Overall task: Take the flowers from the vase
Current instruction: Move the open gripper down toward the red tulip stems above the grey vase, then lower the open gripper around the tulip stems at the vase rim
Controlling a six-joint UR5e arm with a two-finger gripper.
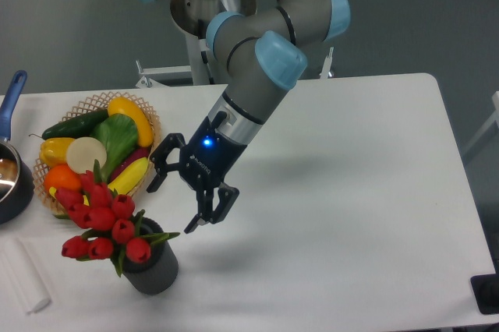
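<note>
The gripper (181, 199) hung with its two fingers spread wide and nothing between them; a blue light glowed on its body; it was near the flowers (101, 223), at about two o'clock from them, not touching. The flowers stood in the vase (154, 268) near the front left of the white table (351, 192); red buds leaned out to the vase's ten o'clock. A basket (148, 118) of toy fruit sat at twelve o'clock from the flowers; a pot (12, 184) with a blue handle sat at the far left edge.
</note>
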